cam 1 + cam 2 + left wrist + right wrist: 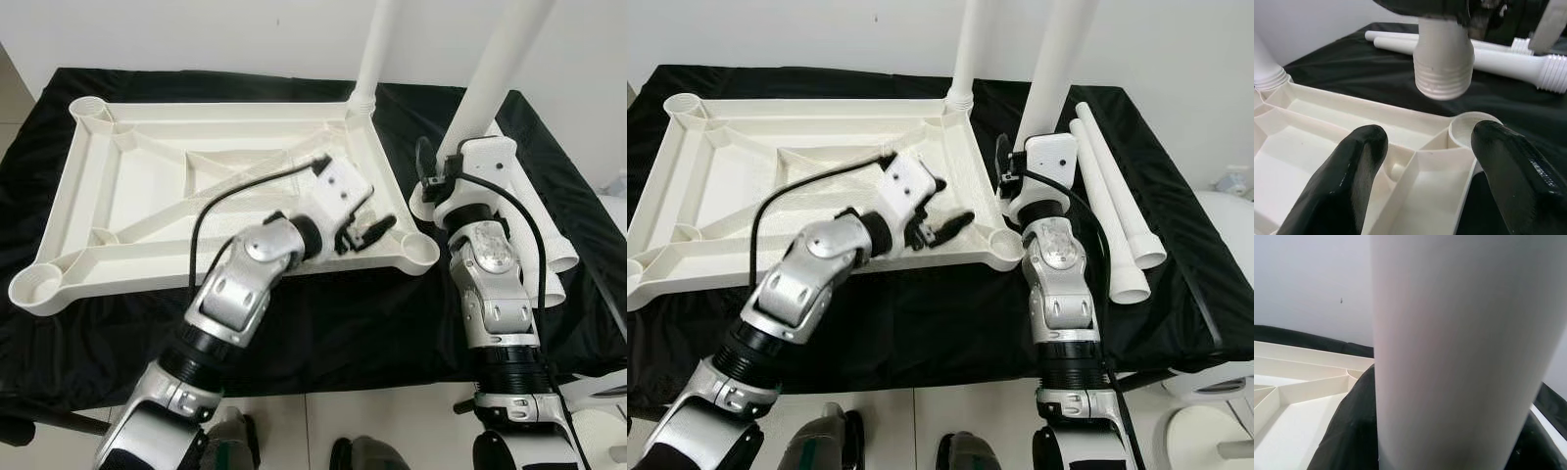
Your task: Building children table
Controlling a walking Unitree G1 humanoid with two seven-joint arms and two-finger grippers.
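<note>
A white table top (147, 186) lies upside down on a black cloth. One white leg (373, 59) stands in its far right corner socket. My right gripper (439, 174) is shut on a second leg (498, 69), held upright and slightly tilted. The threaded end (1444, 63) of that leg hangs just above the near right corner socket (1471, 128), apart from it. My left gripper (370, 217) is open over the table top's near right part, beside that socket, with nothing between its fingers (1347, 171).
Two spare white legs (1112, 215) lie side by side on the cloth (323, 333) to the right of my right arm. The other two corner sockets (39, 284) on the left stand open. A white rounded object (1227, 220) sits at the far right.
</note>
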